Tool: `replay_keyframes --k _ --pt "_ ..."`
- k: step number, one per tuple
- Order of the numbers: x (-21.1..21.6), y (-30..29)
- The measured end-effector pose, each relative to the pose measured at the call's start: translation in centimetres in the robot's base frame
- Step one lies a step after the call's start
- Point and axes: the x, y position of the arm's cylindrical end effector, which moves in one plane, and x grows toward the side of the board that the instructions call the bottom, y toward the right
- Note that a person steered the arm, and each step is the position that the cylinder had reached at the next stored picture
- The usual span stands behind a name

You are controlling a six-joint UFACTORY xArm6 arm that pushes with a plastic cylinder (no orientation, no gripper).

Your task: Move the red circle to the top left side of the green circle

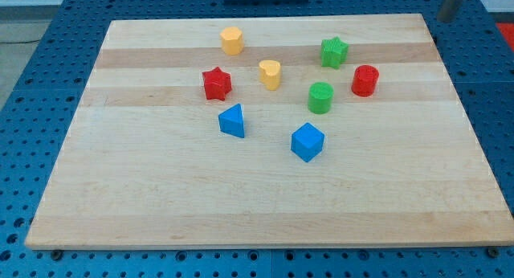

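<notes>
The red circle [365, 80] stands on the wooden board [161, 198], right of centre. The green circle [320, 97] is just to its lower left, a small gap apart. A dark rod comes in at the view's top right, and my tip [447, 20] is past the board's top right corner, far from every block. It is up and to the right of the red circle.
A green star [333, 51] lies above the green circle. A yellow block [271, 74] and a red star [216, 83] lie to the left, with a yellow hexagon [232, 40] higher up. A blue triangle [232, 120] and a blue cube [307, 141] lie lower down.
</notes>
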Motion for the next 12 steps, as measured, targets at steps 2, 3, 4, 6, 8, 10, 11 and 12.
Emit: replay_keyframes --k 2,3,4,6,8,10,11,12 --pt "6.7 -1.5" --pt "10.8 -4.3" --pt "11.6 -6.2" --pt "11.6 -6.5" --pt "12.6 -10.3" --pt "14.8 -13.9" --pt "16.1 -15.5" --pt "16.2 -18.1"
